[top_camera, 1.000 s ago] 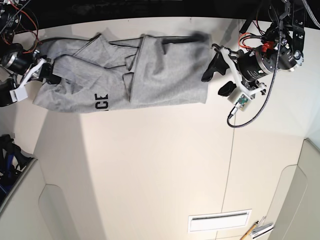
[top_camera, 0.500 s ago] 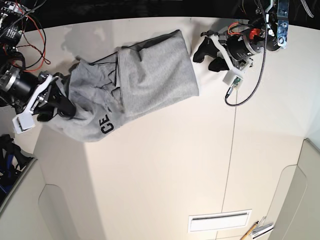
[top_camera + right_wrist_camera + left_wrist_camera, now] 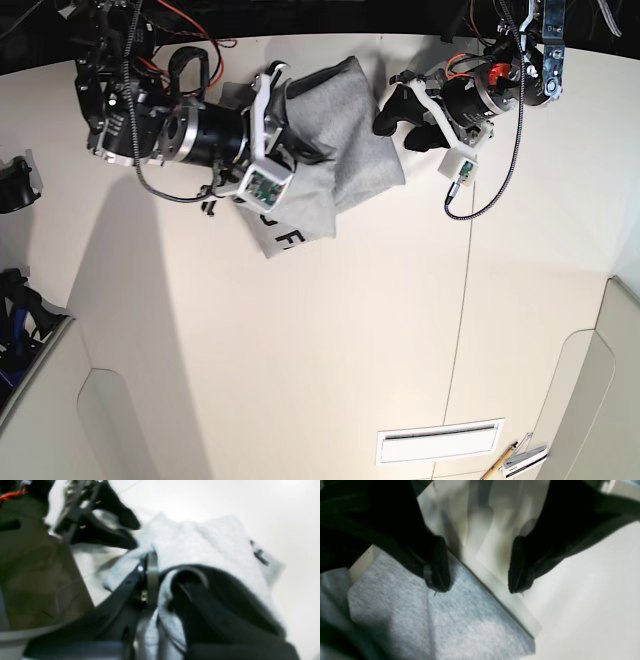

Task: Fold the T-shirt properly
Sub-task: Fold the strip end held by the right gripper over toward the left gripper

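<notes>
The heather-grey T-shirt (image 3: 345,120) lies bunched at the far middle of the table, with a flap bearing black letters (image 3: 290,238) hanging toward the front. My right gripper (image 3: 290,140) is over the shirt and shut on a fold of its cloth. In the right wrist view the gripper (image 3: 163,580) pinches the grey fabric (image 3: 200,540). My left gripper (image 3: 397,125) is open at the shirt's right edge. In the left wrist view its jaws (image 3: 477,588) stand wide apart and empty, just above the shirt's corner (image 3: 457,625).
The table's dark far edge (image 3: 330,20) runs just behind the shirt. A cable (image 3: 480,200) hangs from the left arm. A white vent (image 3: 438,440) and a pencil (image 3: 505,460) lie at the front right. Dark gear (image 3: 15,185) sits at the left edge.
My right arm has swung from the table's left side to the middle, carrying the shirt's left part over onto the rest. The left gripper has stayed open by the right edge.
</notes>
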